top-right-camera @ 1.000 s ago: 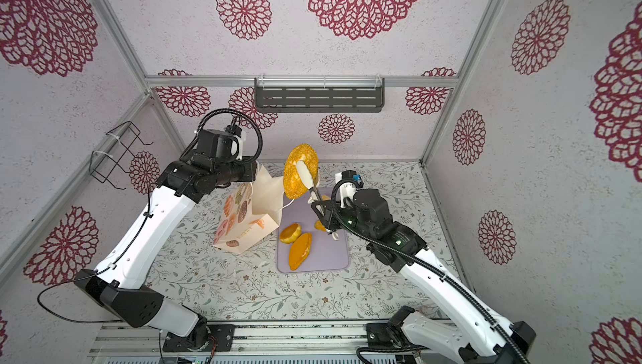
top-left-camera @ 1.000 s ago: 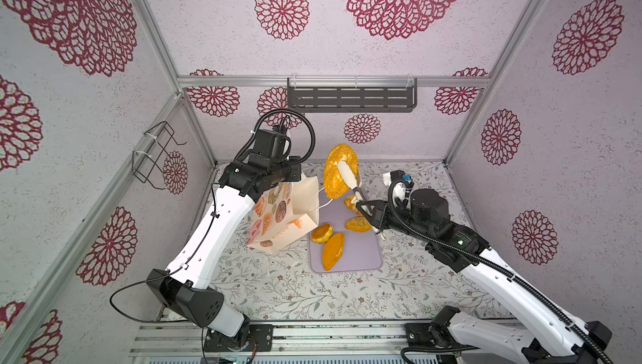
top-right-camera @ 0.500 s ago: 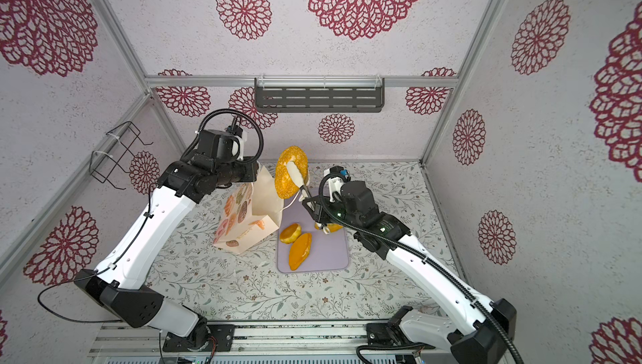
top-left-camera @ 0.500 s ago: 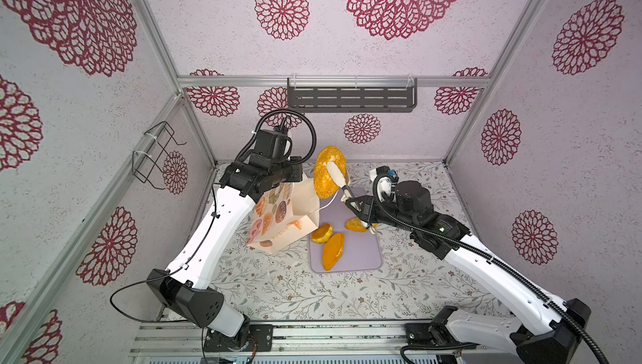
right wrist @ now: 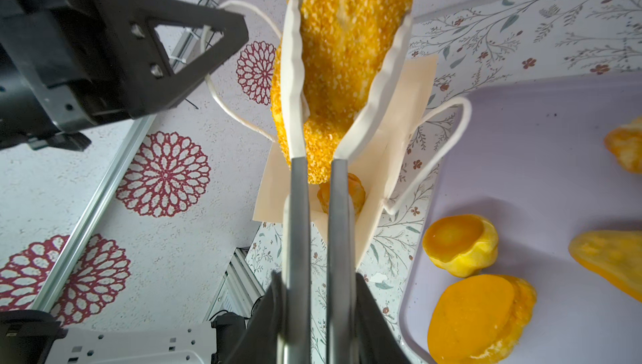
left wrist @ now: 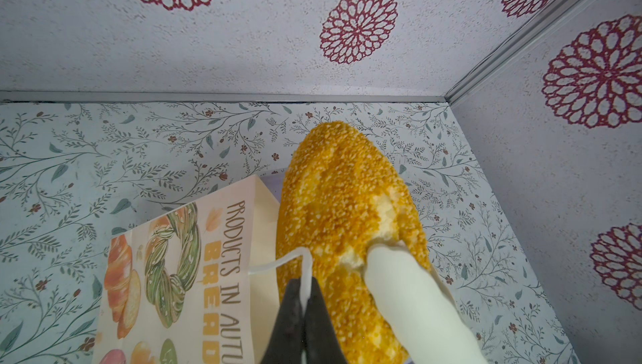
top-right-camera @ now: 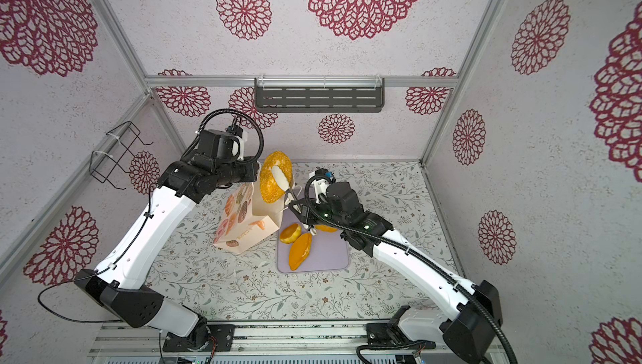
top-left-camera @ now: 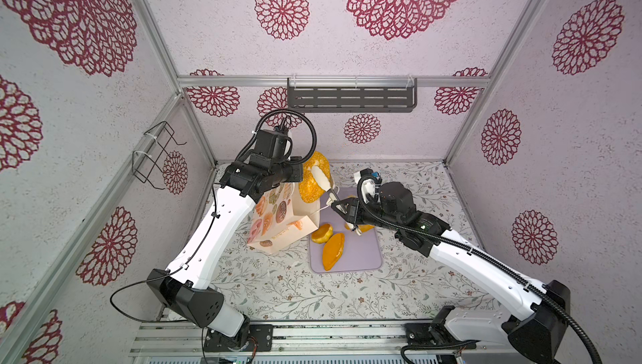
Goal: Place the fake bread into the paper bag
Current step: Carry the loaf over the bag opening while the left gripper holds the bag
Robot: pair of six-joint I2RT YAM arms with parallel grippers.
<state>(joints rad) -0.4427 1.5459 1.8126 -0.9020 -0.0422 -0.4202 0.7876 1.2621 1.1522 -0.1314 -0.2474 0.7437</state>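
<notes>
While our right pincer clamps its white pads on the seeded loaf, we see the loaf standing nearly upright, its lower end at the open mouth of the paper bag. Our left pincer is closed on the bag's cord handle. One roll lies inside the bag; four more pieces rest on the lilac mat beside it.

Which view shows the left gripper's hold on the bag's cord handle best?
The left wrist view: the left gripper is shut on the cord handle, close up. The right wrist view shows gripper and cord from the side; in both top views the left arm covers the grip.
</notes>
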